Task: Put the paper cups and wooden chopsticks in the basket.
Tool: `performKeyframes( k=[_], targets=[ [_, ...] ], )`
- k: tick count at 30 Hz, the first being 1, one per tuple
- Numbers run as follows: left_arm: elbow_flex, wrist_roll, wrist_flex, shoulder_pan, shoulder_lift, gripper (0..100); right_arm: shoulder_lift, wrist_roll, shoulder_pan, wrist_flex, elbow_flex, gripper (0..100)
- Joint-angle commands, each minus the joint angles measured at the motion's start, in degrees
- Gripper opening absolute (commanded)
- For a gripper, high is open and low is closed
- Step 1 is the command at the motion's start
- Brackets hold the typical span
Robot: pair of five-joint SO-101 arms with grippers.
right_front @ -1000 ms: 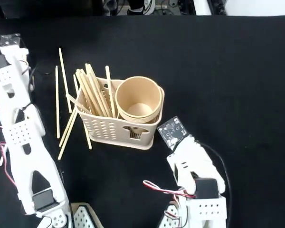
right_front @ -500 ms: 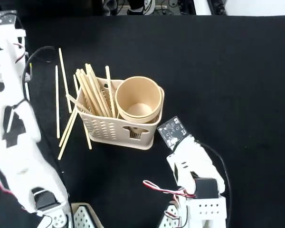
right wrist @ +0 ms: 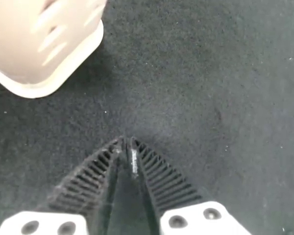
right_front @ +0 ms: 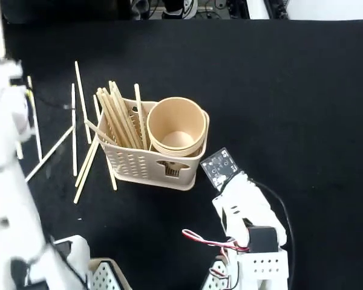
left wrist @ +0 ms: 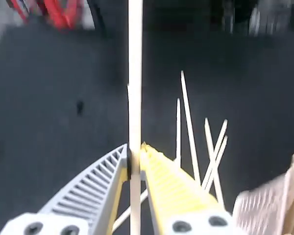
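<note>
Black cloth covers the counter [right_front: 302, 109]. A beige perforated basket [right_front: 146, 164] stands on it, left of centre. The nested paper cups [right_front: 176, 125] sit upright in the right portion of the basket. A bundle of wooden chopsticks [right_front: 118, 118] leans in the left portion, with its ends projecting above the rim. Several loose chopsticks [right_front: 82, 99] lie on the counter just beside the basket's left wall. The left arm [right_front: 6, 157] is at the left edge of the counter, apart from the basket. The left gripper [left wrist: 134, 155] has its fingers clamped on a single chopstick [left wrist: 135, 73], which passes between them and extends well past the tips. The right arm [right_front: 248, 205] is near the basket's front right corner. The right gripper [right wrist: 126, 143] holds nothing, and its fingers are closed tip to tip above bare counter, near one corner of the basket.
</note>
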Motion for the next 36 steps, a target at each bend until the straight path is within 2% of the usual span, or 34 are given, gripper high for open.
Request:
performKeyframes(
  k=[1,8,12,14,20,30,36],
  targets=[
    [15.7,4.8,-12.1,2.9,-21.8,3,-3.9,0.4,0.5,0.1,-0.1,1.2],
    [38.6,11.2,-34.4,15.2,-49.1,3,-3.9,0.4,0.5,0.1,-0.1,1.2],
    [50.3,14.6,-49.1,20.6,-60.2,3,-3.9,0.4,0.5,0.1,-0.1,1.2],
    [54.4,15.2,-53.7,24.1,-63.0,3,-3.9,0.4,0.5,0.2,-0.1,1.2],
    [63.5,15.1,-55.2,31.6,-62.8,3,-3.9,0.4,0.5,0.2,-0.1,1.2],
    [75.6,17.2,-55.3,31.6,-62.9,3,-3.9,0.4,0.5,0.2,-0.1,1.2],
    [78.3,18.0,-55.2,31.6,-62.9,3,-3.9,0.4,0.5,0.2,-0.1,1.2]
  ],
)
